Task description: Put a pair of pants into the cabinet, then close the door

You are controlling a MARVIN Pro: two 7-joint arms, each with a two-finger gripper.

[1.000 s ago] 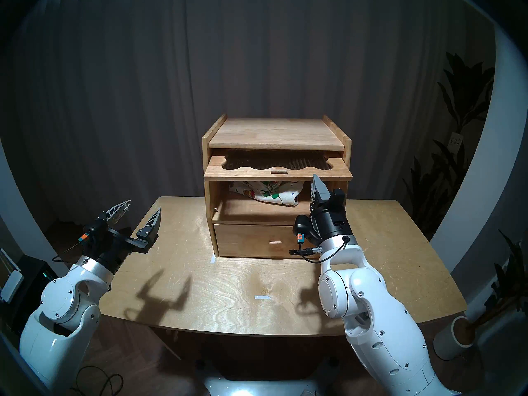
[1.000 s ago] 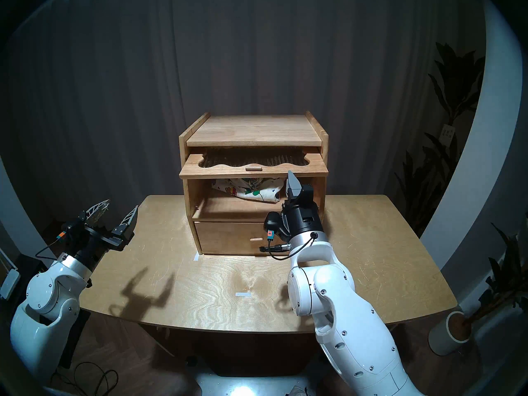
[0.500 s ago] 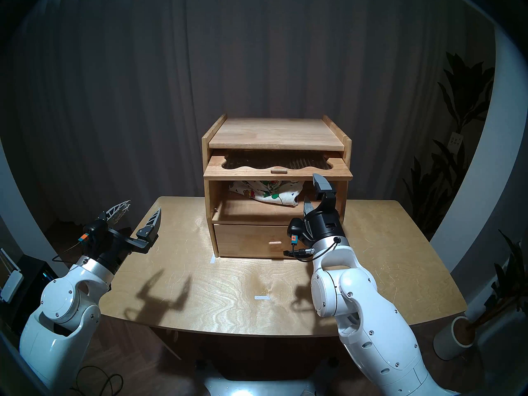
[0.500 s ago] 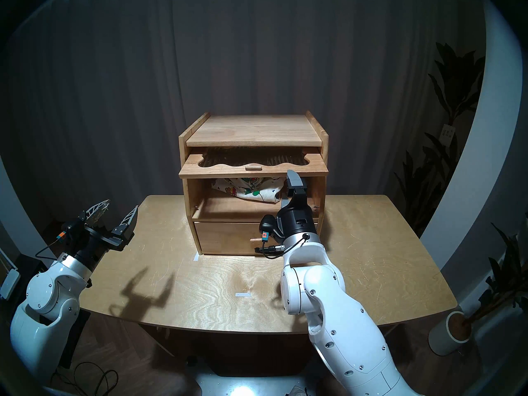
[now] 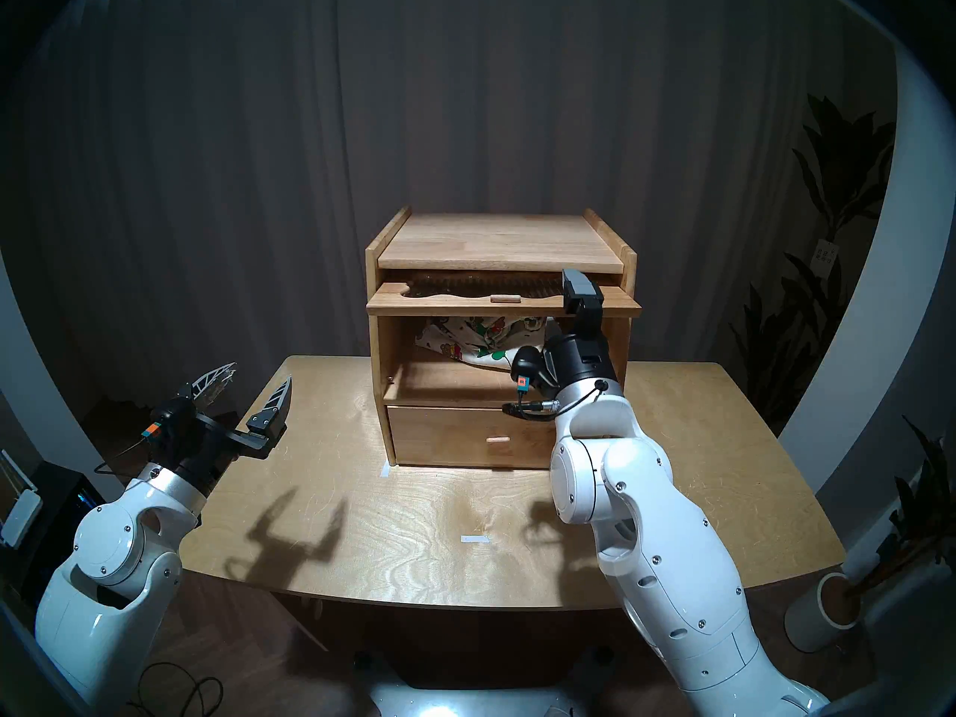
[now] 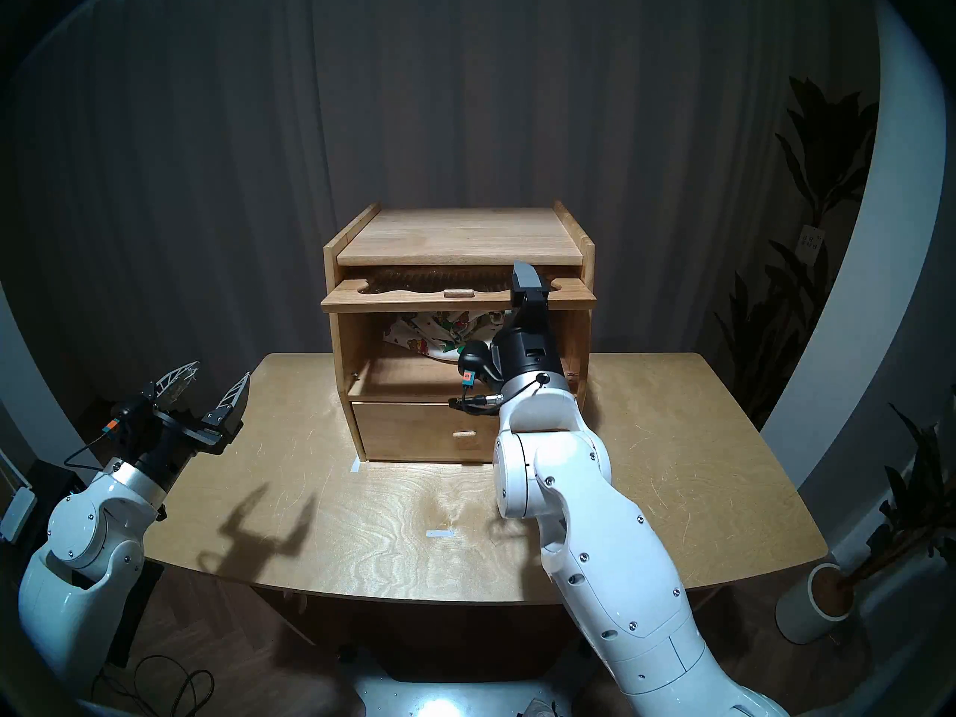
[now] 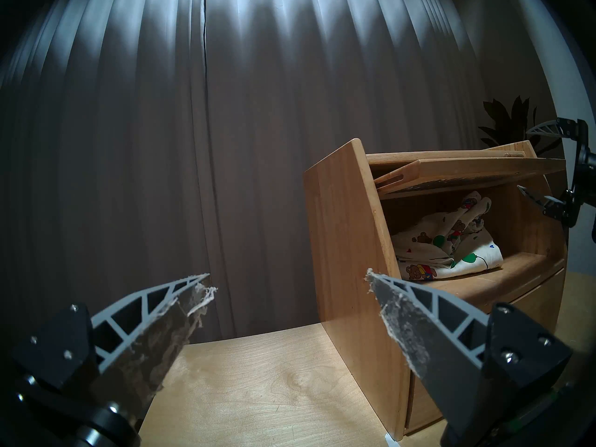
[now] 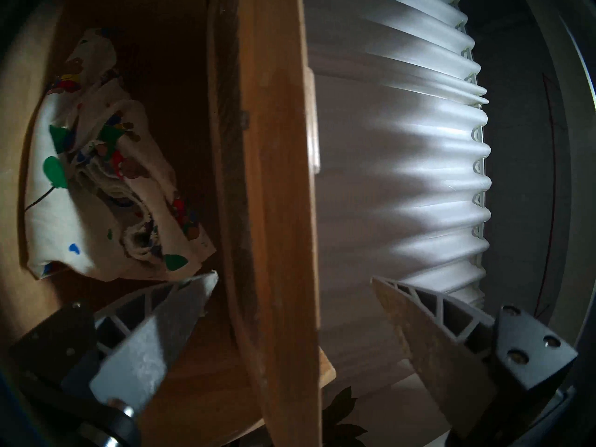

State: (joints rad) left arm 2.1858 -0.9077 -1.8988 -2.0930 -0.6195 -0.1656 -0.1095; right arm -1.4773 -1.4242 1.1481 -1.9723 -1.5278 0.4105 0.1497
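Right tool [image 8: 293,278] spread, one finger above and one below the door [image 8: 277,178] edge, not pinching. Left tool [image 5: 248,390] spread, idle over the desk [image 5: 414,493]. Pants [image 7: 451,252] lie in the cabinet [image 5: 496,240] compartment: stowing done. Door raised, not yet closed. Drawer [image 5: 465,436] shut, contents hidden.

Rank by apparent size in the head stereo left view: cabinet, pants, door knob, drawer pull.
1. cabinet
2. pants, partly hidden by the door and right arm
3. door knob and drawer pull: too alike to rank
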